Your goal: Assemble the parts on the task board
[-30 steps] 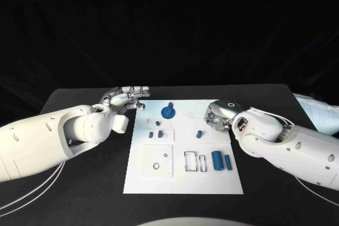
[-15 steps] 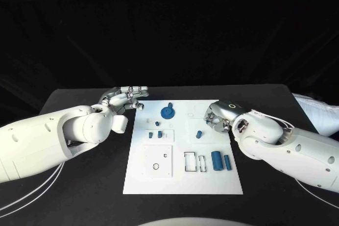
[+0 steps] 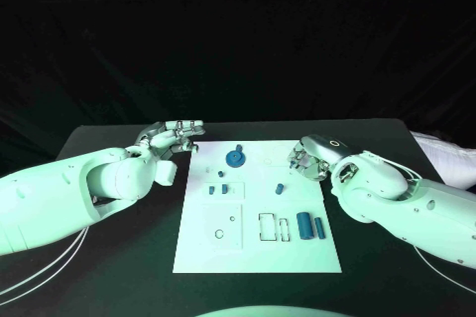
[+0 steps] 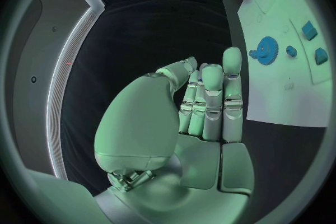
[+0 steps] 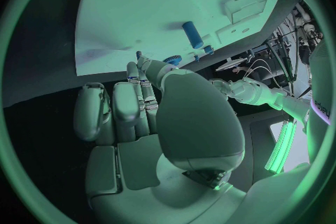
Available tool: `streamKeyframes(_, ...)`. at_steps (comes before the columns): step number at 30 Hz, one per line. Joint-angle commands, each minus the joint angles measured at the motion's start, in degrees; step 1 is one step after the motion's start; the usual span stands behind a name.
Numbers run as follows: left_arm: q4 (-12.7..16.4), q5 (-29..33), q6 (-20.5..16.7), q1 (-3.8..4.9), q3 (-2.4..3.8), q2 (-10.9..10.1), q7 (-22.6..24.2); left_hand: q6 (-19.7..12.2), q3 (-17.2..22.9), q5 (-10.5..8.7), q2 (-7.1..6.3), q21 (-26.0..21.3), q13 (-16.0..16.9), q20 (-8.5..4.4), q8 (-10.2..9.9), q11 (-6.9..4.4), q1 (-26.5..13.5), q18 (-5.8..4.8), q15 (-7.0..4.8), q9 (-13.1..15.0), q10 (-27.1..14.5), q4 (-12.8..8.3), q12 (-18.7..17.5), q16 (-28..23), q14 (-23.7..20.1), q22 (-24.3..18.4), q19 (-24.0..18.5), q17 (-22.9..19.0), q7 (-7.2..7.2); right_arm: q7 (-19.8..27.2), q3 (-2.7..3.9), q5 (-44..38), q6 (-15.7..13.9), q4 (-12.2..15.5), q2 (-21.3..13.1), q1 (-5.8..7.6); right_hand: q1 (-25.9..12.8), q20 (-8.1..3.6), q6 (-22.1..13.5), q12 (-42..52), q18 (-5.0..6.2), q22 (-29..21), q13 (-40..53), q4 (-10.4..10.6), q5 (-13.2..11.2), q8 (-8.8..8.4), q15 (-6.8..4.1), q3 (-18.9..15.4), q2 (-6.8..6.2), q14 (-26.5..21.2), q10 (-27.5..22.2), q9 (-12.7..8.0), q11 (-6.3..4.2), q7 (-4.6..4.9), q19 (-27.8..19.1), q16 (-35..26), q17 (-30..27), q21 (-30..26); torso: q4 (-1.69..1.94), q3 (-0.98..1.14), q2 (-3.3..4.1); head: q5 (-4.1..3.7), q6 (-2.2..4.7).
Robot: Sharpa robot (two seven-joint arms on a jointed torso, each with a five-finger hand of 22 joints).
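Black bench (image 3: 119, 262) carries the white task board (image 3: 258, 252), with blue parts on it. Two upright blue cylinders (image 3: 310, 225) stand nearest, toward the right arm. Farther on, a small blue peg (image 3: 280, 188) lies just inside the right hand (image 3: 309, 160), whose fingers are closed on another small blue part. Beyond, the blue gear (image 3: 236, 157) lies between both hands; the left hand (image 3: 175, 139) hovers off the board's far corner, fingers straight, holding nothing.

Both arms wear smooth, rounded white shells, with thin pale cables trailing beneath them. The left hand (image 3: 175, 137) and right hand (image 3: 307, 160) are silver, built of jointed metallic segments. A small pale ring marks the right wrist.
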Motion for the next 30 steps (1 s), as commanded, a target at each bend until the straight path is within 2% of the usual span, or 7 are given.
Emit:
streamKeyframes(1,-0.1,0.0,0.0,0.03,0.04,0.0,0.9,-0.5,-0.3,0.34,0.39,0.1,0.1,-0.11,0.3,-0.01,0.0,0.80,-0.02,-0.1,-0.3,-0.2,0.3,-0.1,-0.3,0.0,-0.3,0.0,0.07,1.1,0.23,2.3,-2.4,1.1,-0.6,-0.01,-0.4,-0.14,0.3,-0.2,-0.86,0.1,0.0,-0.2,0.2,0.27,-0.39,0.0,-0.01,2.2,0.5,0.1,-0.01,-0.02,0.5,0.3,0.1,0.3,0.05,-0.06,0.05,0.00,-0.06)
streamKeyframes(5,-0.2,0.0,0.1,0.03,0.04,0.0,0.8,-0.5,-0.3,0.34,0.39,0.1,0.1,-0.11,0.3,-0.01,0.0,0.80,-0.02,-0.1,-0.3,-0.2,0.3,-0.1,-0.3,0.0,-0.3,0.0,0.07,1.6,0.51,3.1,-3.5,3.2,-1.4,-0.02,-0.4,-0.13,0.4,-0.3,-0.88,0.2,0.0,-0.3,0.7,0.24,-0.43,0.1,-0.05,2.2,0.5,0.1,0.00,0.03,0.5,0.4,0.1,0.4,-0.07,-0.06,0.01,0.28,-0.13)
streamKeyframes(11,-0.3,0.0,0.3,0.03,0.04,0.2,0.7,-0.6,-0.3,0.34,0.40,-0.1,0.1,-0.11,0.3,0.00,0.0,0.83,-0.02,-0.1,-0.3,-0.2,0.4,-0.2,-0.4,-0.1,-0.3,-0.2,0.08,2.3,0.66,3.7,-4.3,6.7,-1.3,-0.17,-0.5,-0.12,0.4,-0.3,-0.88,0.2,0.0,-0.4,0.9,0.22,-0.43,0.0,-0.09,2.2,0.5,0.2,0.03,0.07,0.5,0.4,0.1,0.4,0.03,-0.11,0.01,0.66,-0.03)
streamKeyframes(19,0.0,0.0,0.7,0.03,0.04,0.7,0.5,-0.6,-0.3,0.34,0.40,-0.1,0.1,-0.11,0.3,0.00,0.0,0.83,-0.02,-0.1,-0.3,-0.2,0.4,-0.2,-0.4,-0.1,-0.3,-0.2,0.08,2.3,0.42,0.5,-2.1,10.5,1.4,-1.44,-0.7,-0.12,0.4,-0.4,-0.89,0.3,-0.1,-0.4,1.1,0.17,-0.41,0.0,-0.10,2.2,0.5,0.2,0.07,0.13,0.6,0.5,0.1,0.4,0.28,-0.32,0.02,1.85,-0.46)
streamKeyframes(21,0.1,0.0,0.8,0.03,0.04,0.8,0.5,-0.6,-0.3,0.34,0.40,-0.1,0.1,-0.11,0.3,0.00,0.0,0.83,-0.02,-0.1,-0.3,-0.2,0.4,-0.2,-0.4,-0.1,-0.3,-0.2,0.08,2.2,0.12,-0.4,-1.4,10.9,2.2,-1.91,-0.7,-0.12,0.4,-0.4,-0.89,0.3,-0.1,-0.4,1.1,0.17,-0.41,0.0,-0.10,2.2,0.5,0.2,0.07,0.13,0.6,0.5,0.1,0.4,0.27,-0.37,-0.01,2.31,-0.55)
streamKeyframes(24,0.4,0.0,0.8,0.03,0.05,0.9,0.5,-0.6,-0.3,0.34,0.43,-0.3,0.1,-0.10,0.3,0.01,0.1,0.85,-0.01,-0.1,-0.3,-0.3,0.5,-0.2,-0.4,-0.1,-0.4,-0.2,0.10,2.2,-0.68,-1.3,0.0,11.1,3.4,-2.55,-0.8,-0.11,0.3,-0.4,-0.90,0.3,-0.1,-0.4,1.2,0.12,-0.39,-0.1,-0.13,2.2,0.4,0.2,0.11,0.17,0.6,0.6,0.2,0.5,0.03,-0.23,0.01,3.31,-1.21)
streamKeyframes(30,0.9,0.0,0.9,0.04,0.05,1.3,0.4,-0.6,-0.3,0.34,0.43,-0.3,0.1,-0.10,0.3,0.01,0.1,0.85,-0.01,-0.1,-0.3,-0.3,0.5,-0.2,-0.4,-0.1,-0.4,-0.2,0.10,2.1,-1.92,-2.3,2.4,10.7,5.6,-4.38,-0.9,-0.09,0.2,-0.5,-0.93,0.4,-0.1,-0.4,1.3,0.04,-0.36,-0.1,-0.12,2.2,0.3,0.2,0.15,0.22,0.7,0.7,0.3,0.5,0.01,-0.23,0.07,4.40,-1.66)
